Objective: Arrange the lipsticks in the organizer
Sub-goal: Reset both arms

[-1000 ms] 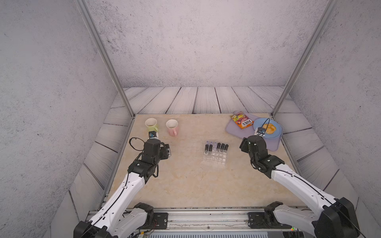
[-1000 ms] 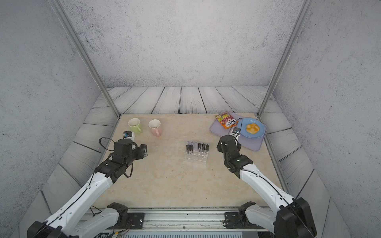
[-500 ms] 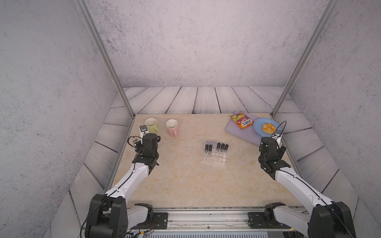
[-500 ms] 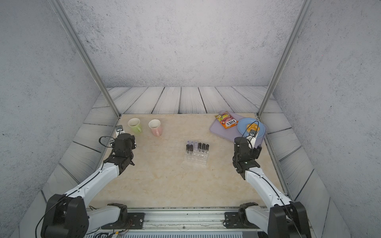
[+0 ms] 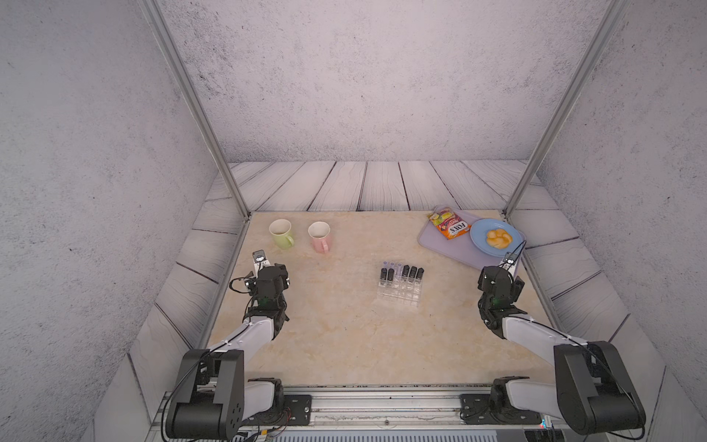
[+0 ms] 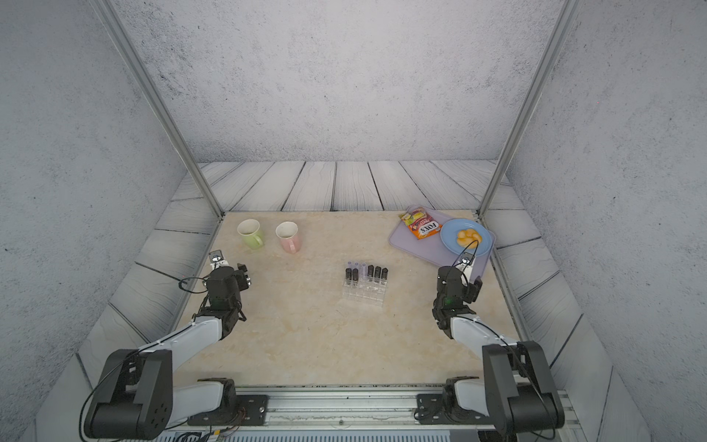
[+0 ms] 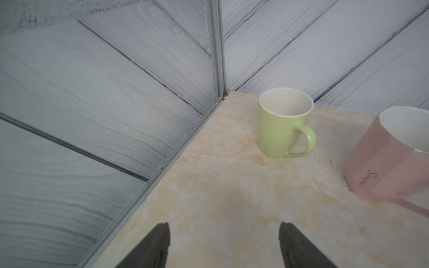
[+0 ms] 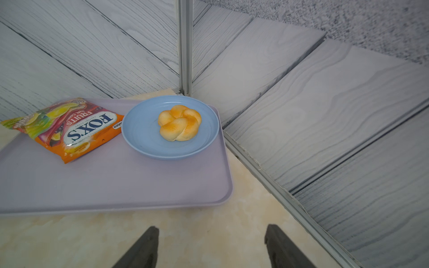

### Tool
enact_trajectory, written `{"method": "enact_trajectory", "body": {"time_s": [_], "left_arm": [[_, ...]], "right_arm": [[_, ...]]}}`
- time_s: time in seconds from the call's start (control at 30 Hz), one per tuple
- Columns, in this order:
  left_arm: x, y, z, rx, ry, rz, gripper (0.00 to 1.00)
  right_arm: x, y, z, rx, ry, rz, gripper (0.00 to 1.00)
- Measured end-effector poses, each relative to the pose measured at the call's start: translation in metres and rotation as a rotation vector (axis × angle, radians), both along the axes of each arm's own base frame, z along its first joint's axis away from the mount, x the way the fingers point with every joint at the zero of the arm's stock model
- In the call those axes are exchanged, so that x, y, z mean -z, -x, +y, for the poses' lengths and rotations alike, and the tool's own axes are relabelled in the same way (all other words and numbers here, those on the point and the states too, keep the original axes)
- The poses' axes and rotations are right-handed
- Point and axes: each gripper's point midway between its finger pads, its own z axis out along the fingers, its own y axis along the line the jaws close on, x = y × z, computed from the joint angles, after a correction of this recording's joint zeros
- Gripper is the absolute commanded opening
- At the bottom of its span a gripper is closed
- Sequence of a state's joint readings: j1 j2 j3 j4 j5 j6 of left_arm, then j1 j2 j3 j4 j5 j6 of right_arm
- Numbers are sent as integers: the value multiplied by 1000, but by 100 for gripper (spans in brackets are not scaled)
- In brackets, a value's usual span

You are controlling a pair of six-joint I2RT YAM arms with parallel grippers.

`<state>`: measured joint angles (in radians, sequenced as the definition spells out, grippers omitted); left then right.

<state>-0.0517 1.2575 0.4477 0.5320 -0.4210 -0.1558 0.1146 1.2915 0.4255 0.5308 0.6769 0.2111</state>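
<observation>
**Task items.** The organizer (image 5: 399,290) sits near the middle of the table (image 5: 344,344), well apart from both arms. The lipsticks (image 5: 402,272) stand upright in its far rows, black and pale lilac mixed, and the near cells look unfilled. The cell walls are what keep each tube on end. I count about eight, though the lilac ones are faint at this range and the count is not firm. No tube is seen loose on the table.

**Tools.** The left gripper (image 7: 224,232) has its jaws wide with only bare tabletop between them. The right gripper (image 8: 212,234) is the same, wide and empty. Each arm stands toward its own side of the table, facing a far corner and not the organizer. In my judgement that posture suits a finished job: nothing remains to fetch and the work is left unobstructed.

**Coverage by view.**
- Both top views show the organizer (image 6: 363,291) and its tubes (image 6: 367,272). Neither wrist view shows them.
- The top views do not resolve the jaws, so the wrist views settle that point.
- The left wrist view shows the green mug (image 7: 282,130) and the pink mug (image 7: 390,167), both upright and clear of the fingers.
- The right wrist view shows the lilac tray (image 8: 116,183) holding a candy bag (image 8: 69,132) and a blue plate (image 8: 141,134) with a bun (image 8: 180,125). The tray's near edge lies just ahead of the fingertips.
</observation>
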Motion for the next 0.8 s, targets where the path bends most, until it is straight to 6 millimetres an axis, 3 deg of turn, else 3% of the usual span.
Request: {"method": "enact_trajectory", "body": {"time_s": [0.17, 0.37, 0.43, 0.5, 0.53, 0.7, 0.8], "left_arm": [[1, -8, -4, 27, 1, -2, 79], [44, -22, -7, 90, 11, 76, 78], [57, -25, -10, 123, 13, 94, 99], [66, -25, -13, 147, 24, 111, 98], [67, -25, -14, 162, 30, 112, 98], [59, -30, -16, 192, 42, 76, 98], [58, -31, -18, 205, 44, 69, 98]], "right_arm": [[16, -5, 8, -74, -2, 2, 75], [24, -7, 5, -104, -25, -23, 75], [28, -12, 2, -118, -42, -33, 76], [35, -17, 4, -161, -64, -25, 81], [41, -19, 6, -191, -79, -10, 98], [58, -28, 22, -301, -97, 19, 100], [54, -31, 28, -331, -103, 10, 100]]}}
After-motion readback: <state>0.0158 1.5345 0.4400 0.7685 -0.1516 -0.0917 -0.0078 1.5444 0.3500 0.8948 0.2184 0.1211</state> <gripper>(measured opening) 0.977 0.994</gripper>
